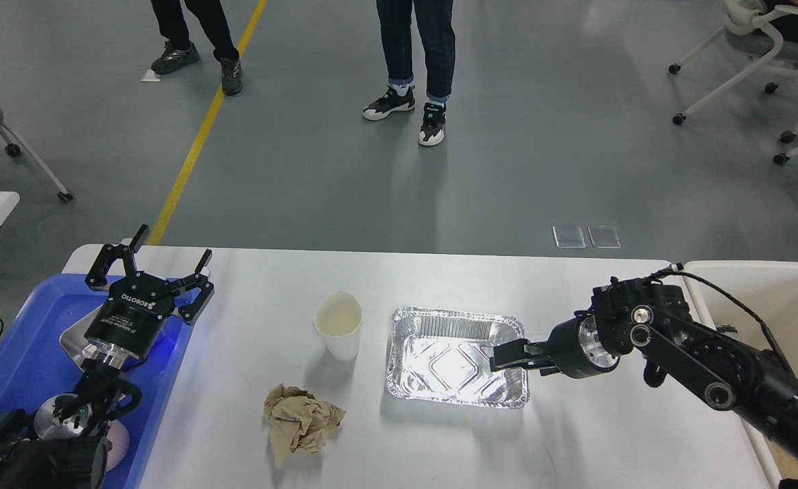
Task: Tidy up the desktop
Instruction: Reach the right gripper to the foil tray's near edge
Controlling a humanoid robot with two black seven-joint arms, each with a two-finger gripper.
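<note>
**Apparently the foil pan is next to go**

Spread wide before the robot, the white tabletop (595,435) carries three loose items: a foil pan (456,356) at centre, a paper cup (338,324) upright just to its left, and a crumpled brown paper (300,421) nearer the front edge. The right gripper (507,355) reaches in sideways over the pan's right rim, probably to pinch that thin wall; whether its fingers are together cannot be told, as they show edge-on. The left gripper (147,261) hovers with fingers apart over the blue tray (18,353) at the left edge. A cream bin (772,299) stands right.
</note>
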